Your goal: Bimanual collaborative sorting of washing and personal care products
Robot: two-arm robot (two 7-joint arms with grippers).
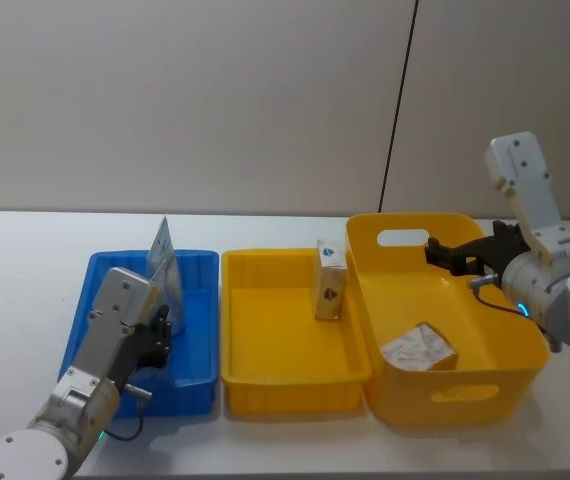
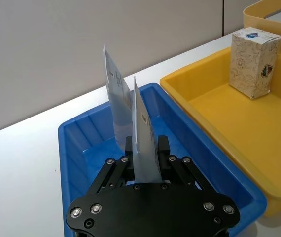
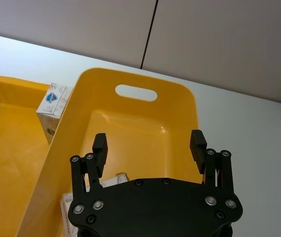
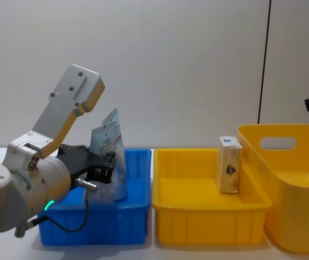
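We see the left gripper (image 2: 144,148) low inside the blue bin (image 1: 205,256), its fingers pressed onto a pale-blue squeeze tube (image 2: 143,131). This held tube stands with its flat crimped end up, and in the chest view it leans a little. A second tube (image 2: 117,94) stands upright just beyond it in the same bin, towards the far wall; we cannot tell whether the two touch.

In the middle sits a shallow yellow tray (image 1: 265,330), just beside the blue bin. An upright carton (image 1: 330,283), tan and white with a blue mark, stands at the tray's far right side, close against the wall next to the deep yellow basket (image 1: 405,400).

On the floor of that basket we find another carton (image 1: 420,350), lying tilted near the front left corner.

The right gripper (image 3: 150,145) hangs over the far part of the deep basket, above its rim, fingers spread wide with nothing between them. All three containers rest in a row on the white table (image 1: 25,260)
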